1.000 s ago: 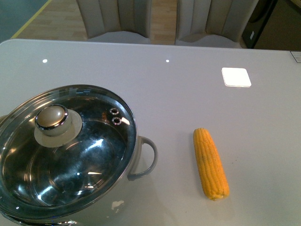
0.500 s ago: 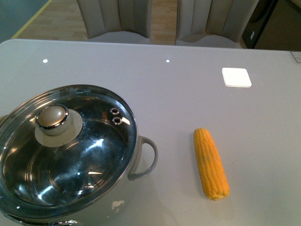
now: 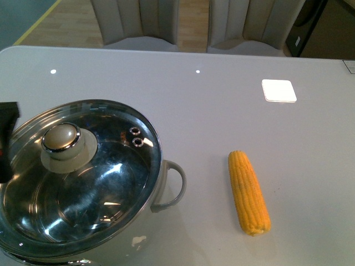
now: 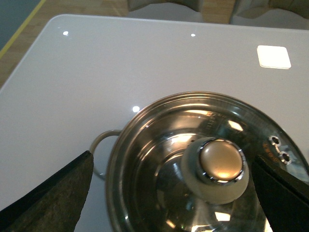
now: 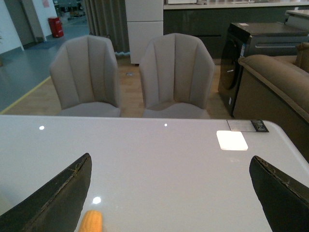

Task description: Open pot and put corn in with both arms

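The steel pot (image 3: pixel 161 188) stands at the table's front left with its glass lid (image 3: pixel 105 183) on, a round cream knob (image 3: pixel 62 138) on top. The yellow corn (image 3: pixel 248 191) lies bare on the table to the pot's right, apart from it. A black part of my left arm (image 3: pixel 5 141) shows at the left edge beside the lid. In the left wrist view my left gripper (image 4: pixel 172 158) hangs open above the lid, and the knob (image 4: pixel 219 164) sits between its fingers (image 4: pixel 53 198), nearer one side. My right gripper (image 5: pixel 170 158) is open over bare table, with the corn's end (image 5: pixel 91 221) by one finger.
Beside the corn juts the pot's looped grey handle (image 3: pixel 169 185). A white square (image 3: pixel 278 90) lies at the table's far right. Two grey chairs (image 5: pixel 130 72) stand behind the far edge (image 3: pixel 177 52), with a dark cabinet (image 5: pixel 260 53) and a sofa (image 5: pixel 285 77) beyond.
A black part of my left arm has come into the front view at the left edge. The pot, lid and corn have not moved.
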{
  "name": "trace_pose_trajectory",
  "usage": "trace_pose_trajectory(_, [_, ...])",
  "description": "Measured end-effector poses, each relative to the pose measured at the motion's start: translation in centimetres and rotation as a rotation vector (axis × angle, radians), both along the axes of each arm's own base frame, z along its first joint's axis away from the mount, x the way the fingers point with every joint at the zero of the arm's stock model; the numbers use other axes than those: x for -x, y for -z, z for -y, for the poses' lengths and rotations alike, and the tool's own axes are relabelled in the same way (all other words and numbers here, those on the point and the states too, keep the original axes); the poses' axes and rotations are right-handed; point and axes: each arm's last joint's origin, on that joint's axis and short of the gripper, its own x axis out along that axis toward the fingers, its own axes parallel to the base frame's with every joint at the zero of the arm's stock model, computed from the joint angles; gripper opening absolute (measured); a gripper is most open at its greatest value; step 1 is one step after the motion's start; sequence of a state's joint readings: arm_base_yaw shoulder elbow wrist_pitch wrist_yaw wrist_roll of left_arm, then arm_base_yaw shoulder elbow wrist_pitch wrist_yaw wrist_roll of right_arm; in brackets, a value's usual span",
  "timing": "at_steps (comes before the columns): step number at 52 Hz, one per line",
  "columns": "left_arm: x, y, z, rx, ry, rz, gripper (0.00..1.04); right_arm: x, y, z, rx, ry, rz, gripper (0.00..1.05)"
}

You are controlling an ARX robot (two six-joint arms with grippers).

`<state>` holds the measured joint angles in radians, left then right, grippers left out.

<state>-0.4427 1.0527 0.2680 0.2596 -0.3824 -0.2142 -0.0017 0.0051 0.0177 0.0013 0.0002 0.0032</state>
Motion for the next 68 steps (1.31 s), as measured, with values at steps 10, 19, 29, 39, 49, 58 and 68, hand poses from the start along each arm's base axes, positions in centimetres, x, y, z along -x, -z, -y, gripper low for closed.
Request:
trace_pose_trajectory(10, [-3.2,2.6,1.8,0.027,0.066,0.033,0.98,0.0,0.0,0.0,0.0,0.0,0.0,0.96])
trace_pose_trajectory(19, [-5.6,4.7,2.0,0.028,0.061,0.046,0.98,0.0,0.0,0.0,0.0,0.0,0.0,0.96])
trace_pose_trajectory(29, [-6.9,6.8,2.4,0.025,0.059,0.056,0.98,0.0,0.0,0.0,0.0,0.0,0.0,0.96])
trace_pose_trajectory(39, [-7.6,8.9,2.8,0.004,0.042,0.021,0.98,0.0,0.0,0.0,0.0,0.0,0.0,0.96])
trace_pose_trajectory(49, [-7.3,9.3,3.3,0.001,0.03,0.006,0.98,0.0,0.0,0.0,0.0,0.0,0.0,0.96])
trace_pose_trajectory(58, [-7.1,9.6,3.7,-0.006,0.025,0.01,0.98,0.0,0.0,0.0,0.0,0.0,0.0,0.96])
trace_pose_trajectory(68, [-7.1,9.6,3.8,-0.009,0.03,0.017,0.87,0.0,0.0,0.0,0.0,0.0,0.0,0.96])
